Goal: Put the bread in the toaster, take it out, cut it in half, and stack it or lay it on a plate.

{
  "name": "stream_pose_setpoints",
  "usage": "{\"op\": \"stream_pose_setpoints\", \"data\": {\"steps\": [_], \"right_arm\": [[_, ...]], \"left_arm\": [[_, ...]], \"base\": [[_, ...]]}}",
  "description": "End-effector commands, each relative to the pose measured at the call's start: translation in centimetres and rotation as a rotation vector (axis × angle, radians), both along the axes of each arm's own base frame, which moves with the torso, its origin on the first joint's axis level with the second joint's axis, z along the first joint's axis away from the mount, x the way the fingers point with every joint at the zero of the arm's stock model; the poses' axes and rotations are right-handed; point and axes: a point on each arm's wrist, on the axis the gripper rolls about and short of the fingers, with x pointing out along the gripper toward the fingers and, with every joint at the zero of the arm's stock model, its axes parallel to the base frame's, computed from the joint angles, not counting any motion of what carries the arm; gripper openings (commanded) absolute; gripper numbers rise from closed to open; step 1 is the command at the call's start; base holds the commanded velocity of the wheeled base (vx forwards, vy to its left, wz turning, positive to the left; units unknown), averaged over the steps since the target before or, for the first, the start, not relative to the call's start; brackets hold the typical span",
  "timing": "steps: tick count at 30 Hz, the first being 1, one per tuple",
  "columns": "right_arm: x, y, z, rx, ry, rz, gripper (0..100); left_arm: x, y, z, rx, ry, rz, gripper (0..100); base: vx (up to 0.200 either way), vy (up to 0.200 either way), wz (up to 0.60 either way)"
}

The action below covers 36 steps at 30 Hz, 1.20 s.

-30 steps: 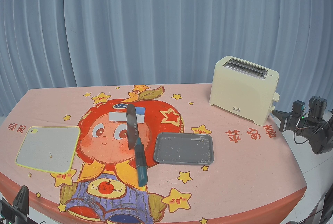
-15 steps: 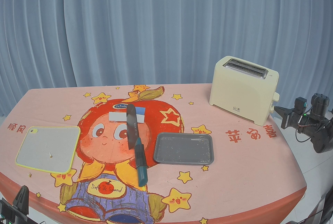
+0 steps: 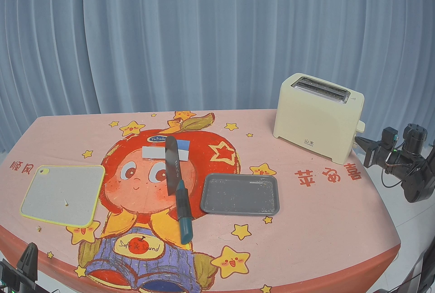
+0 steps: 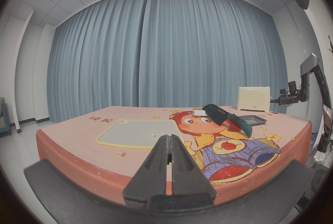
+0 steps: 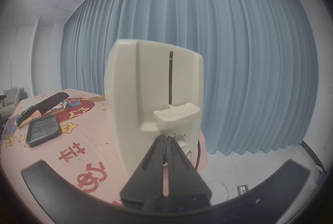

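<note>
The right arm (image 3: 414, 173) is held out at the robot's right side, with the right gripper (image 3: 360, 140) levelled and pointed inward; its fingers (image 5: 177, 162) are pressed together along their length. The left gripper (image 3: 30, 253) is held low at the near left, pointed forward, and its fingers (image 4: 184, 158) are closed to a thin slit.

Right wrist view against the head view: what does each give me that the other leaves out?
Right wrist view: the vertical lever slot on the end face of the toaster, the power cord, and the right pincer shut, tips just below the lever. Head view: the toaster's top slots and the cutting board. Both: toaster, lever, right pincer, knife, grey tray.
</note>
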Motion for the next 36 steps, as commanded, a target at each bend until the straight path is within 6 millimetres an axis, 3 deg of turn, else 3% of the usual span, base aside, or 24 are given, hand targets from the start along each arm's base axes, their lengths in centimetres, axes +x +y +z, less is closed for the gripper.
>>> {"op": "stream_pose_setpoints", "data": {"steps": [1,36], "right_arm": [[0.3,-0.1,-0.8,0.006,0.022,-0.002,0],[0.0,-0.1,-1.8,0.022,0.074,-0.028,0]], "left_arm": [[0.1,0.0,-0.5,0.000,0.017,0.000,0],[0.1,0.0,-0.5,0.001,0.017,0.001,0]], "base": [[0.000,0.000,0.00],[0.000,0.000,0.00]]}}
